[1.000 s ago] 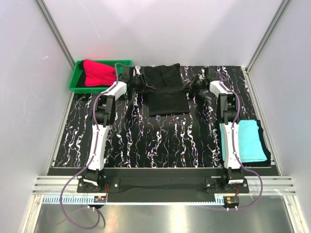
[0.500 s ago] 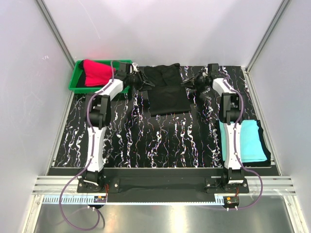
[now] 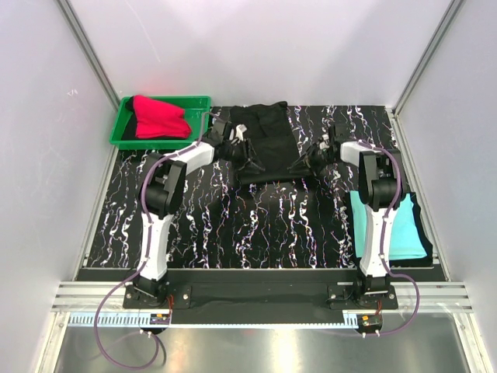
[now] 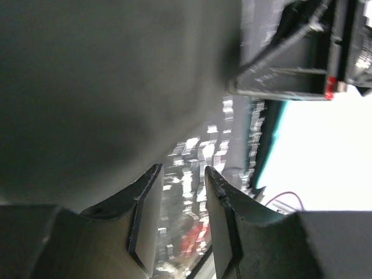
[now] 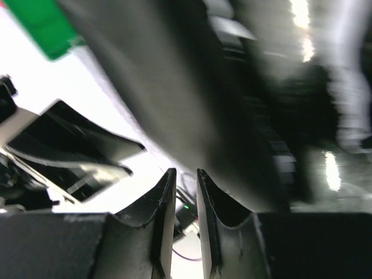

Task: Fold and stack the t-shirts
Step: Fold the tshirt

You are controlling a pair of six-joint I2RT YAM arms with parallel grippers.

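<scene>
A black, white-veined table (image 3: 256,225) lies under both my hands, and the black cloth t-shirt (image 3: 268,140) lies between them, its side edges at my fingertips. The turquoise cloth t-shirt (image 3: 408,225) lies back behind my right gripper (image 3: 299,165). The bright red one (image 3: 159,116) is out past my left gripper (image 3: 250,159). Both grippers' jaws stand apart and empty, the right only narrowly.

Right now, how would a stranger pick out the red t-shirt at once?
At the far left corner of the black marbled table sits a green tray. The red t-shirt lies bunched inside it, the only bright red thing there; the black t-shirt and the turquoise t-shirt both lie out on the table.
</scene>
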